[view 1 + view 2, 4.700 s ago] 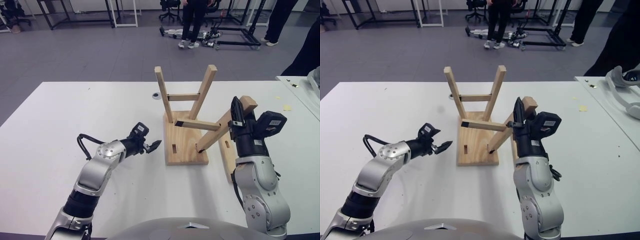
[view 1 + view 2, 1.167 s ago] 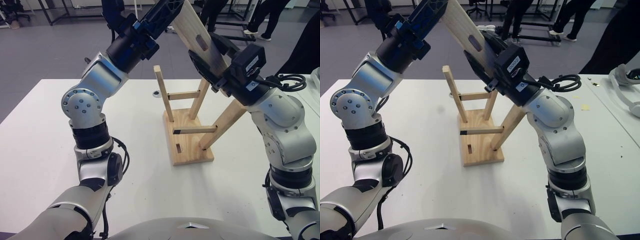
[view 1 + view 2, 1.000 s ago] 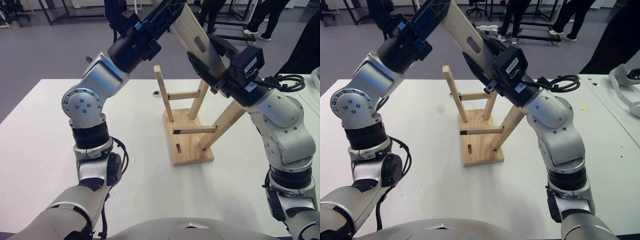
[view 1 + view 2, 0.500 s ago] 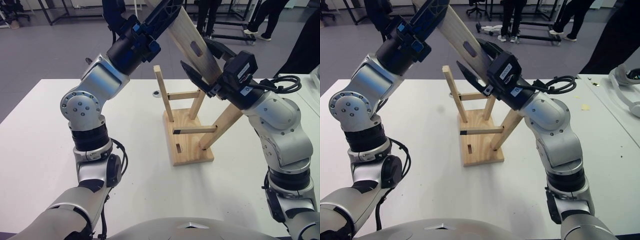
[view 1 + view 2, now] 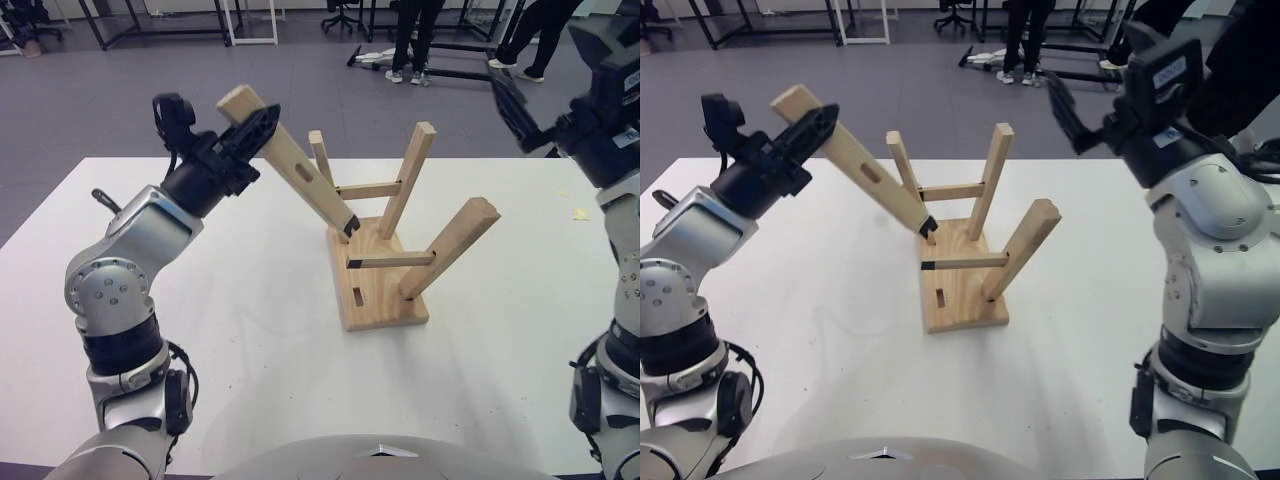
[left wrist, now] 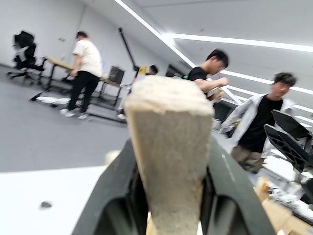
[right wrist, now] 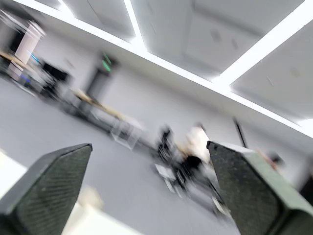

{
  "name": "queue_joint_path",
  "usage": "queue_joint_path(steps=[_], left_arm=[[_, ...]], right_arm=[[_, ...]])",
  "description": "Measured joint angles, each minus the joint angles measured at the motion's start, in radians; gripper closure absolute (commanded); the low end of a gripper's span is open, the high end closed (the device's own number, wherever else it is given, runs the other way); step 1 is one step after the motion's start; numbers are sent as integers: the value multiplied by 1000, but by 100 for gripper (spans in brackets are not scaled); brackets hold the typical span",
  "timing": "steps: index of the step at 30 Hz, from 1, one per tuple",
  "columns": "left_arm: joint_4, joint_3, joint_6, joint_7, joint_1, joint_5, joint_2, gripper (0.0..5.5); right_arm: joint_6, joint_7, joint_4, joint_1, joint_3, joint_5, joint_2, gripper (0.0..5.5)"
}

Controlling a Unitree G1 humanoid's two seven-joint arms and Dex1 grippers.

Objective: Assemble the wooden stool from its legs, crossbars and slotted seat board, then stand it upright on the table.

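**Inspector:** Status of the left gripper [image 5: 258, 128]?

**Operator:** I have it clenched on the top end of the fourth leg [image 5: 325, 200], fingers either side of the wood (the left wrist view shows the end grain sitting between them). I grip high so that the lower end is free to go down.

**Inspector:** Where is that leg relative to the board [image 5: 388, 308]?

**Operator:** It is slanted, with its lower end by the board's far left corner, close to the foot of the rear left leg [image 5: 322, 160]. I cannot tell whether it touches the board. It is not seated.

**Inspector:** And the rest of the stool?

**Operator:** The board lies flat on the table [image 5: 250, 330], underside up, with three legs standing in it. A rear crossbar [image 5: 366, 190] joins the back pair. The front crossbar [image 5: 392, 261] runs from the front right leg [image 5: 450, 245] and ends in the air above an empty slot [image 5: 358, 296]. My judgement is that the held leg belongs there. Its side mortise [image 5: 303, 172] must take that free end, hence the tilt.

**Inspector:** Right gripper [image 5: 1072, 115]?

**Operator:** Released, fingers spread, holding nothing. It is raised well off to the right, apart from the legs.

**Inspector:** Risk?

**Operator:** Seating the leg one-handed may rock the board. I judge the right arm will be wanted to steady it.
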Motion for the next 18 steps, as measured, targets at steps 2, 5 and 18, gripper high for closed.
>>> queue_joint_path(steps=[2, 5, 18], left_arm=[[-27, -3, 0, 70, 74, 5, -12, 447], [-63, -10, -10, 198, 212, -27, -89, 447], [-78, -62, -95, 417, 328, -14, -183, 447]], right_arm=[[96, -56, 27, 113, -38, 10, 80, 112], [15, -50, 114, 374, 103, -24, 196, 112], [-116, 17, 213, 506, 503, -167, 271, 112]])
